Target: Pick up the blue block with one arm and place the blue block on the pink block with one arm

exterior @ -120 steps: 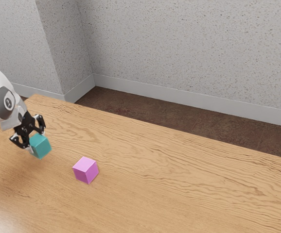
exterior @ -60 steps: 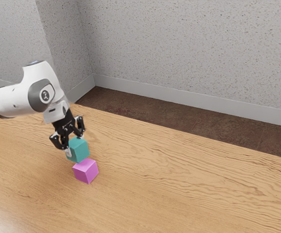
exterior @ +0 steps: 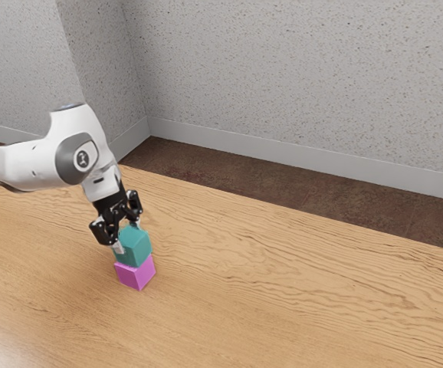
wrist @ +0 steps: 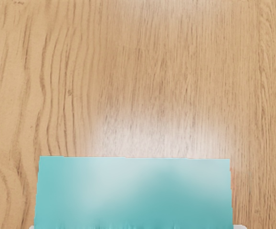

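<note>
Wooden table (exterior: 298, 299), wavy grain, fills 6 o'clock half. Speckled grey wall (exterior: 298, 69) at 12 o'clock, corner toward 10. White baseboard (exterior: 306, 157) below wall; brown floor (exterior: 298, 192) between baseboard and table.

Close under my wrist camera, the blue block (wrist: 134, 193) looms broad and blurred, its teal face paler toward the middle. Beyond it stretches the wooden counter (wrist: 138, 71), grain running in long lines, soft glare just past the block.
</note>
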Robot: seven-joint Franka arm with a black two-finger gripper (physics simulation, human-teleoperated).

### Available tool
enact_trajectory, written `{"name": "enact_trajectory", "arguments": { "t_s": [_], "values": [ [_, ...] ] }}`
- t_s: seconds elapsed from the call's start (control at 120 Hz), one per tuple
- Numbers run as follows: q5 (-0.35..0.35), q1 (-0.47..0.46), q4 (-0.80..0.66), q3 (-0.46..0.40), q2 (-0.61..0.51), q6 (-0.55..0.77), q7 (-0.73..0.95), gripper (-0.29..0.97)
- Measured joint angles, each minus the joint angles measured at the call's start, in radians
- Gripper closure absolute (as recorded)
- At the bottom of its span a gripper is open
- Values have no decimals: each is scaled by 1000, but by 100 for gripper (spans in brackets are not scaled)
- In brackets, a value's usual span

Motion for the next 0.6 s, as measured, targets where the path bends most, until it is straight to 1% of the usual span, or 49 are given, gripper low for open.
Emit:
{"name": "enact_trajectory", "arguments": {
  "t_s": [0.108, 0.233, 0.292, 0.317, 0.375, 0.417, 0.433, 0.483, 0.533, 0.6],
  "values": [
    [2, -5, 0, -1, 0, -4, -27, 14],
    [2, -18, -5, -4, -25, -9, -55, 8],
    [1, -40, -15, -8, -90, -25, -68, 6],
    [1, -43, -17, -15, -139, -42, -75, 5],
    [0, -63, -16, -24, -241, -101, -93, 4],
    [1, -73, -5, -25, -291, -154, -108, 3],
    [2, -74, 12, -25, -303, -180, -116, 3],
    [41, -86, 117, -24, -308, -268, -148, 2],
    [98, -108, 262, -22, -287, -369, -195, 2],
    [158, -119, 400, -19, -272, -479, -263, 1]
  ]
}}
